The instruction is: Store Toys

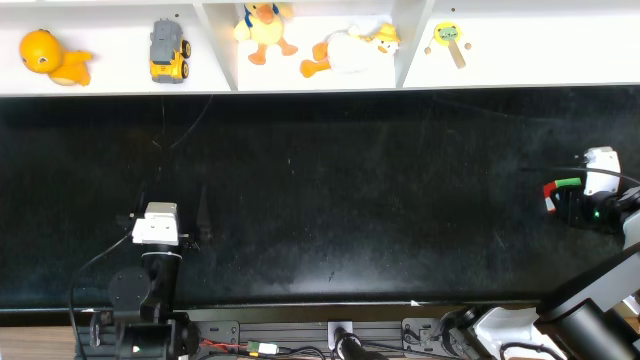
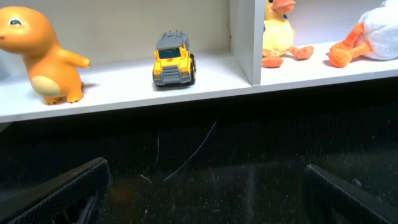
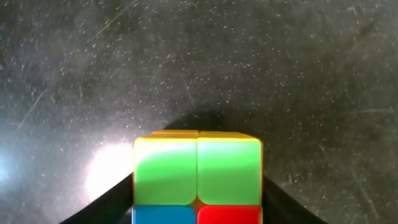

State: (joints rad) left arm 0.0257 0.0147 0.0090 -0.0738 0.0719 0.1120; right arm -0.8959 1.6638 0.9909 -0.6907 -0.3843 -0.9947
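Your right tool (image 1: 572, 200) is clamped on the cube (image 3: 197, 177), over the counter (image 1: 350, 200), well in front of the shelf's (image 1: 320, 91) right end. Cube judged rigid, light and slick, and its layers may twist, so keep hold on flat opposite faces, centred. Left tool (image 2: 205, 190) stands apart, empty, facing the shelf.

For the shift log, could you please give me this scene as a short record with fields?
left end effector: open, empty, facing the shelf
right end effector: shut on colour cube, at the right of the table
left compartment: orange toy, yellow truck
middle compartment: yellow duck, white duck
right compartment: wooden toy
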